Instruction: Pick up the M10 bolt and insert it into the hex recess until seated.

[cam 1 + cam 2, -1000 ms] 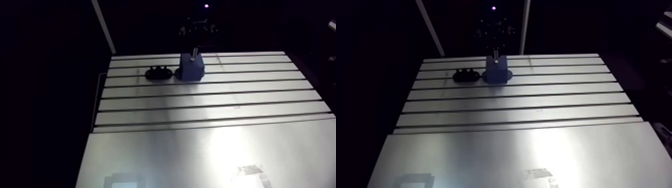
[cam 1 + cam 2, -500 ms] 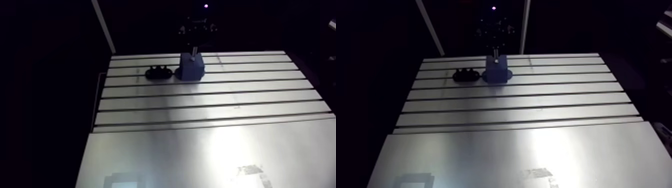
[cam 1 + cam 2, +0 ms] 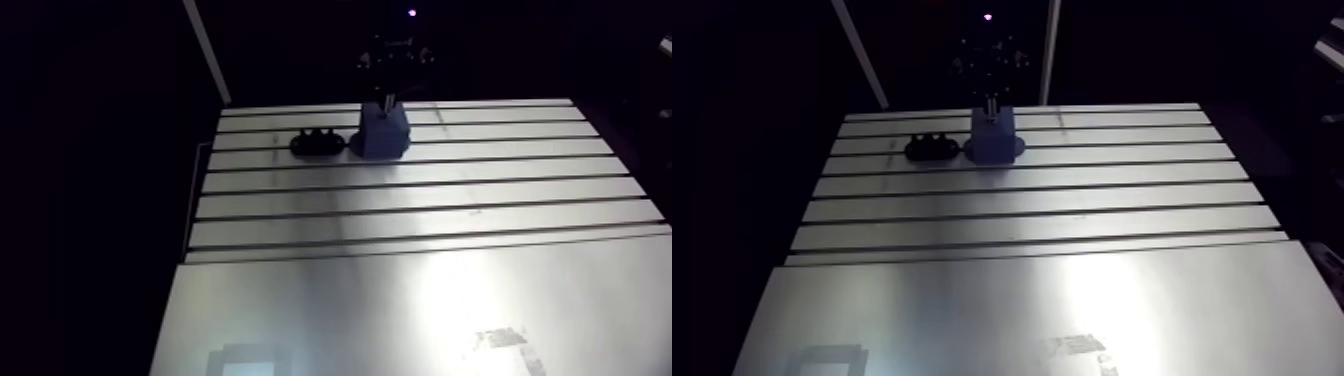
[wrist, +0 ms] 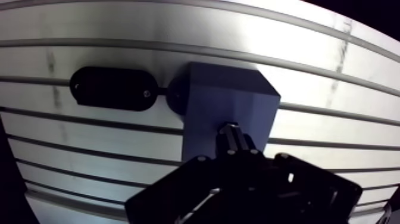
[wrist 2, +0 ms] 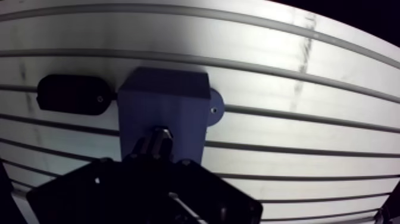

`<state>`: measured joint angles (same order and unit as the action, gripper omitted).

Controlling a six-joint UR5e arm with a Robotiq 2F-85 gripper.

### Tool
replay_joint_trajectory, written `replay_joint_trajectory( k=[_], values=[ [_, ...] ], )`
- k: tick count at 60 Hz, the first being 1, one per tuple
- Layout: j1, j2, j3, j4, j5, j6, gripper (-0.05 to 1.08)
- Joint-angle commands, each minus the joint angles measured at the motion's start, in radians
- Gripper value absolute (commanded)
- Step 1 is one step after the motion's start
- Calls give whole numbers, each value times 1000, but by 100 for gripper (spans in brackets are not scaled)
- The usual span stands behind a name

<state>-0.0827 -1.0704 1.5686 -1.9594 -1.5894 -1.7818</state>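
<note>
A blue block (image 4: 226, 107) with a round base flange stands on the slotted table (image 3: 420, 190), near its far edge. In the wrist view my gripper (image 4: 236, 143) is directly over the block's top face. Its dark fingers are shut on the M10 bolt (image 4: 233, 132), whose lower end meets the block's top. The recess itself is hidden under the bolt and the fingers. In the arm view only a short bright piece of the bolt (image 3: 387, 102) shows between the dark gripper (image 3: 389, 92) and the blue block (image 3: 383, 135).
A black oblong holder (image 4: 113, 88) lies on the table right beside the block's flange, also seen in the arm view as the black holder (image 3: 318, 144). A smooth metal plate (image 3: 400, 310) covers the near part of the table. A slanted frame post (image 3: 205, 50) rises at the far left corner.
The gripper has come down a little over the blue block, so less of the bolt's shank shows above it. The arm view has shifted slightly with the arm.
</note>
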Motion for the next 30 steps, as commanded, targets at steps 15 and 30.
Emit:
replay_joint_trajectory(
  k=[15,30],
  values=[
    [0,4,0,0,1,-1,108],
    [1,4,1,0,1,-3,108]
  ],
)
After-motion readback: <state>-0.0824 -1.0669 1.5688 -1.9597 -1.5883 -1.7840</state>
